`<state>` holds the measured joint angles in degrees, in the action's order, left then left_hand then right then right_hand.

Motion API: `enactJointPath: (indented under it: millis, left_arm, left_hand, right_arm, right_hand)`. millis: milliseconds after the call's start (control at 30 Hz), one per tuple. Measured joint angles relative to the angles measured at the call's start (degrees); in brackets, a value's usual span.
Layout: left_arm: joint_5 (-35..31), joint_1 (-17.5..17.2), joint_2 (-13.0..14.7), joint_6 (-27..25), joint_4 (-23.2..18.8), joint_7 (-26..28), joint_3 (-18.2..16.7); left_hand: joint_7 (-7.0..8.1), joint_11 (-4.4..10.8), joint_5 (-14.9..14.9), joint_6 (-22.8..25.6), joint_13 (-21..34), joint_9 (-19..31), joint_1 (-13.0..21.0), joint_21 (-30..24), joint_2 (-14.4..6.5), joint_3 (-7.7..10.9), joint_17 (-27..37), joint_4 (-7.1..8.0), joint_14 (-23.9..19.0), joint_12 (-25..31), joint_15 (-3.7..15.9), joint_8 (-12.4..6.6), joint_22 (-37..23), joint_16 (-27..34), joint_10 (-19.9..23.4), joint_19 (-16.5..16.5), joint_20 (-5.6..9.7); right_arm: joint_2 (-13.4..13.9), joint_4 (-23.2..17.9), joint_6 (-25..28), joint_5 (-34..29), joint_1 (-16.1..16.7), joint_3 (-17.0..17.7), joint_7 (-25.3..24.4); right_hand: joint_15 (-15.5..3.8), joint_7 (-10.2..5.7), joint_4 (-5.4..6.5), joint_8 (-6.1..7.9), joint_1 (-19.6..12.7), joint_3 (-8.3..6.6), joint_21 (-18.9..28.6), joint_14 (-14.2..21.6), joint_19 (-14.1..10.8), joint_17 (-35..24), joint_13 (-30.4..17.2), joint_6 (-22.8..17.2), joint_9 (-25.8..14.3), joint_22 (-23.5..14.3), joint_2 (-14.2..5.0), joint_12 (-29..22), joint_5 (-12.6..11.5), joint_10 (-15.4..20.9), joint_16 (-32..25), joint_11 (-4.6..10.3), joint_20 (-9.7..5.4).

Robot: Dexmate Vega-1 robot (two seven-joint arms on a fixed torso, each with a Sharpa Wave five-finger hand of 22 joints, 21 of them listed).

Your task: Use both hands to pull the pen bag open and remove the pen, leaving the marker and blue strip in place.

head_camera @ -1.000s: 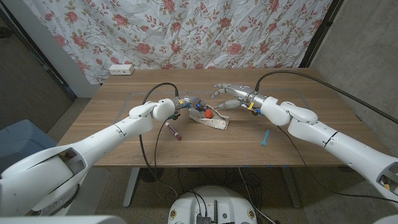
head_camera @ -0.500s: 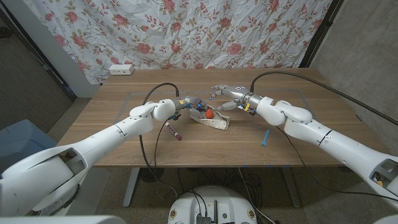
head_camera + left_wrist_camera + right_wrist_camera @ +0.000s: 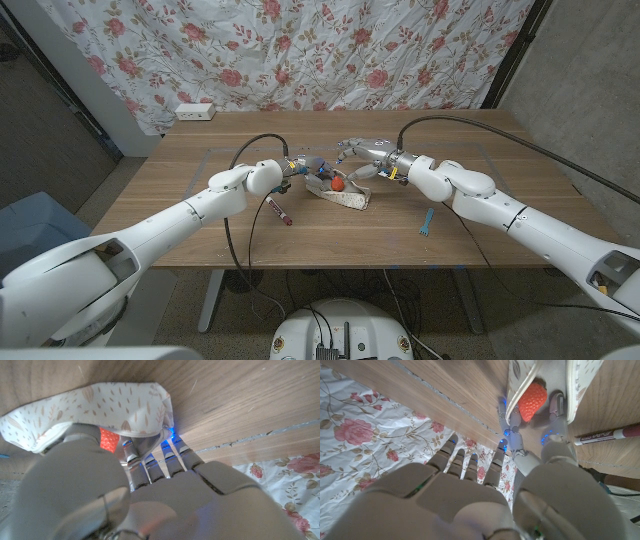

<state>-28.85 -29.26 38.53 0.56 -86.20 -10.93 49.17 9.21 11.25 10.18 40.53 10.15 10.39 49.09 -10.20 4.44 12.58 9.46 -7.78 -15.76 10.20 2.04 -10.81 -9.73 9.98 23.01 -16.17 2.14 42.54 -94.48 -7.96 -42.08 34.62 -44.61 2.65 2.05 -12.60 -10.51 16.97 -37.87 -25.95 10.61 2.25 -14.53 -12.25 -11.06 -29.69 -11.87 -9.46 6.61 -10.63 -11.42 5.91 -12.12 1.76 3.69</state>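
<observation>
- Wooden table (image 3: pixel 180 215) before a rose-printed curtain (image 3: pixel 300 50); a white power strip (image 3: pixel 195 111) lies at the far left edge.
- White fabric pen bag with a leaf print (image 3: pixel 342 195): it lies near the table's middle, long axis running from the far left toward the near right, its open mouth along its far side. A red strawberry-shaped piece (image 3: pixel 338 182) sits at the mouth.
- Left hand (image 3: pixel 305 168): fingers closed on the bag's mouth edge; in the left wrist view they grip the fabric rim (image 3: pixel 135 430).
- Right hand (image 3: pixel 362 160): thumb reaches toward the opposite mouth edge beside the strawberry piece (image 3: pixel 532 397); its other fingers are spread.
- Dark red marker with a white barrel (image 3: pixel 279 211): on the table just left of the bag.
- Thin blue strip (image 3: pixel 426 221): on the table, well right of the bag.
</observation>
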Motion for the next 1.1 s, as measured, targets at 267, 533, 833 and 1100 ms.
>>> enactJointPath:
  millis: [267, 533, 833, 1100]
  left_arm:
    - [-0.02, -0.33, 0.25, 0.01, -0.34, 0.14, -0.21]
    - [-0.02, -0.56, 0.44, 0.02, -0.53, 0.27, -0.39]
    - [-0.07, -0.58, 0.45, 0.27, -0.33, 0.41, -0.46]
    - [-0.11, -0.29, 0.27, 0.66, 0.18, 0.47, -0.47]
  left_hand:
    - [0.0, 0.0, 0.0, 0.0, 0.0, 0.0, -0.01, -0.24, -0.01, 0.0, 0.0, 0.0, 0.0, 0.0, 0.0, 0.0, -0.03, 0.0, 0.0, 0.0, 0.0]
    - [0.0, 0.0, 0.0, 0.0, 0.0, 0.0, -0.23, -0.25, -0.23, 0.0, 0.0, 0.0, 0.0, 0.0, 0.0, 0.0, -0.07, 0.0, 0.0, 0.0, 0.01]
    - [-0.14, 0.0, 0.0, 0.14, 0.0, 0.01, -0.23, -0.25, -0.23, 0.0, 0.0, 0.0, 0.0, 0.0, 0.0, 0.0, -0.09, 0.0, 0.0, -0.01, 0.01]
    - [-0.21, 0.01, 0.0, 0.22, 0.0, 0.01, -0.22, -0.34, -0.23, -0.16, 0.0, -0.16, 0.0, 0.0, 0.0, 0.0, -0.13, 0.0, 0.0, -0.01, 0.01]
  right_arm:
    - [-0.38, 0.54, 0.18, -1.13, -0.73, -0.91, 0.6]
    - [-0.9, 1.35, 0.22, -1.74, -1.44, -1.74, 1.06]
    - [-1.67, 2.61, 0.18, -2.05, -2.24, -2.56, 1.45]
    - [-2.1, 3.53, 0.18, -2.09, -2.74, -3.23, 1.83]
  right_hand:
    - [0.0, 0.31, 0.0, 0.22, -0.97, 0.0, 0.0, 0.0, 0.0, 0.0, 0.01, -0.31, 0.0, 0.0, 0.97, 0.0, -0.1, -0.2, 0.0, 0.2, 0.0]
    - [0.0, 0.0, 0.0, 0.22, -0.81, 0.0, 0.0, 0.0, 0.01, -0.01, 0.01, -0.62, 0.01, 0.0, 0.82, 0.0, -0.1, -0.2, 0.0, 0.2, 0.0]
    - [0.0, 0.08, 0.25, 0.45, -0.81, 0.25, 0.0, 0.0, 0.01, -0.03, 0.01, -1.14, -0.27, 0.0, 0.82, 0.0, -0.1, -0.93, -0.01, 0.08, 0.0]
    - [0.0, 0.19, 0.49, 0.88, -0.81, 0.49, 0.0, 0.0, 0.01, -0.16, 0.01, -1.65, -0.27, 0.0, 0.82, 0.0, -0.1, -1.02, -0.01, -0.02, 0.0]
